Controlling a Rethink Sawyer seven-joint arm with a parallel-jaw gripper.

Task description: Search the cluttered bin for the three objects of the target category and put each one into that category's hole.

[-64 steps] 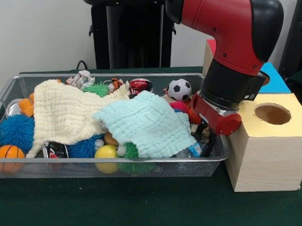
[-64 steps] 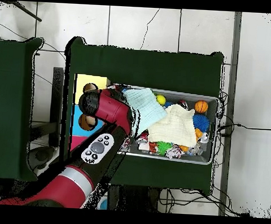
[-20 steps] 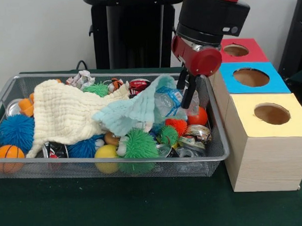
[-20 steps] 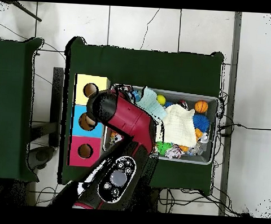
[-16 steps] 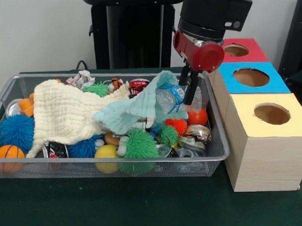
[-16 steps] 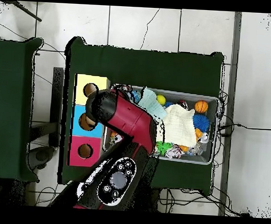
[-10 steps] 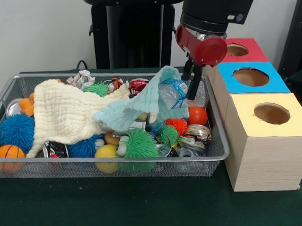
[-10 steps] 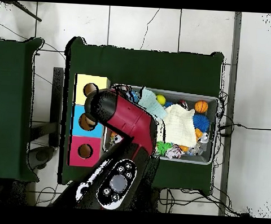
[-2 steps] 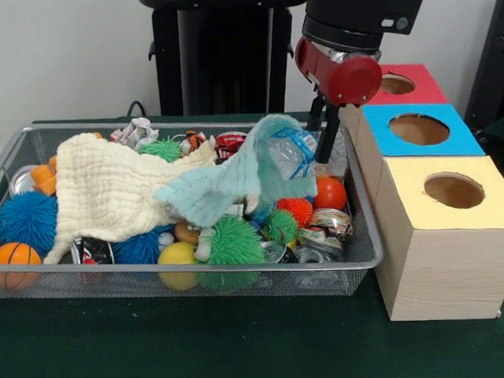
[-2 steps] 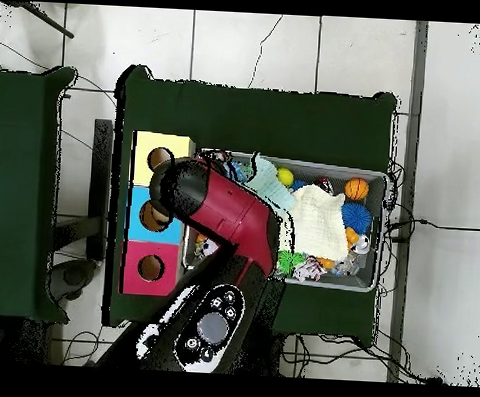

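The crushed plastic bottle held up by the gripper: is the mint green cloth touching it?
Touching. In the front view the mint green cloth drapes against the crushed plastic bottle, lifted along with it by the gripper.

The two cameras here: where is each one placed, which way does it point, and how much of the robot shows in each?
Front view: across the table, angled downward, facing the wire mesh bin and wooden box with coloured holes; shows the end effector lifting a crumpled plastic bottle.
Overhead view: above, looking straight down; shows the red and black arm over the bin.
Both share bin, box and arm.
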